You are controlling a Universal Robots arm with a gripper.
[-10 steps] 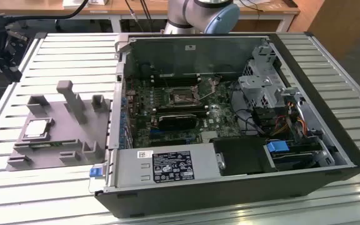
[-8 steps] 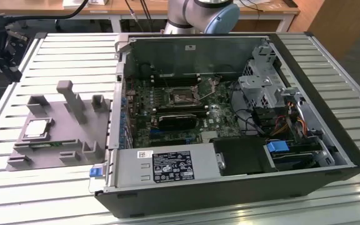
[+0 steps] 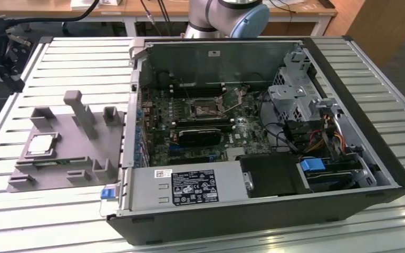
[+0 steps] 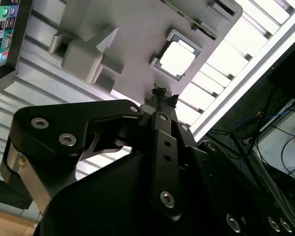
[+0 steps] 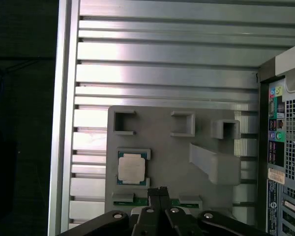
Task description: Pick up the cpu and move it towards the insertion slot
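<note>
Contact is not yet made: the cpu point(image 5: 132, 167) is seated flat in its recess on the grey fixture point(image 5: 177, 147), well apart from the slot point(image 3: 204, 109) inside the case point(image 3: 259, 216). The gripper point(image 5: 159, 192) is held over the fixture's edge near the cpu, jaws closed on nothing. A clean pick is judged to need the jaws spread, centred, and squared to the cpu's edges.

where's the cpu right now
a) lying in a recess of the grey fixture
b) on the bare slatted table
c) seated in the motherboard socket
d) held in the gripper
a: in the first wrist view the cpu lies flat in a square recess of the grey fixture, apart from the gripper.
</note>
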